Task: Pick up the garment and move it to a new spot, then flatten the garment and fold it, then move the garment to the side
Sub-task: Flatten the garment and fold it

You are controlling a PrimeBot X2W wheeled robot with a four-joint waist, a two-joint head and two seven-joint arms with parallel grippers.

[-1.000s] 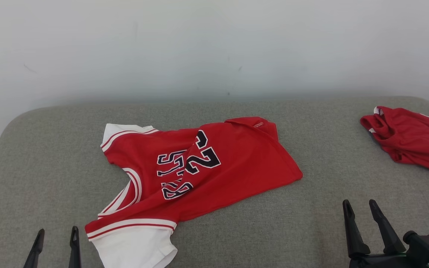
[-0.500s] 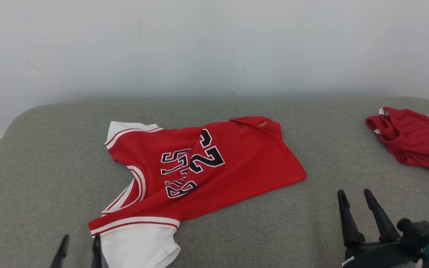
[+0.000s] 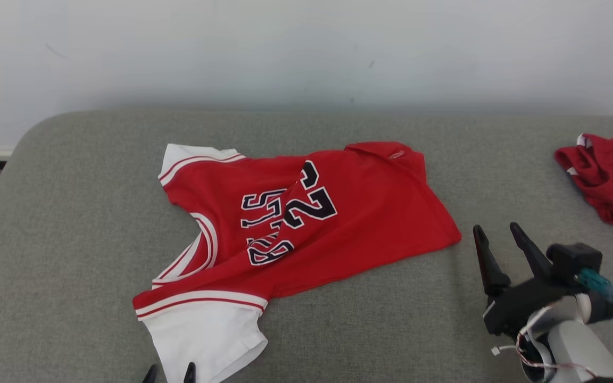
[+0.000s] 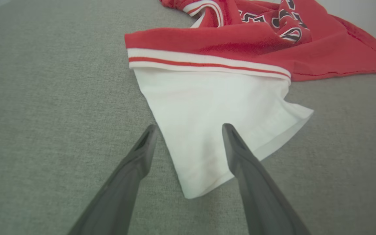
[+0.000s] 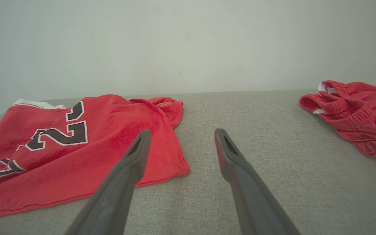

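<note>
The garment [image 3: 370,213] is a red jersey with white sleeves and dark lettering, lying rumpled on the grey padded surface [image 3: 72,239]. My left gripper [image 3: 171,369] is open at the bottom edge of the head view. In the left wrist view the left gripper [image 4: 188,129] straddles the edge of the garment's [image 4: 214,98] white sleeve, one finger over the cloth and one beside it. My right gripper [image 3: 496,229] is open just right of the jersey's hem corner, holding nothing. In the right wrist view the right gripper [image 5: 182,132] points past the garment's [image 5: 109,130] corner.
A second red piece of clothing [image 3: 610,175] lies bunched at the far right of the surface, also seen as the red bundle [image 5: 357,111] in the right wrist view. A pale wall stands behind. The surface's rounded left edge drops off at the left.
The head camera has shifted, so the whole picture moved. Beyond that, my left gripper moved right to the white sleeve and my right gripper moved forward toward the hem corner. The garment lies unchanged.
</note>
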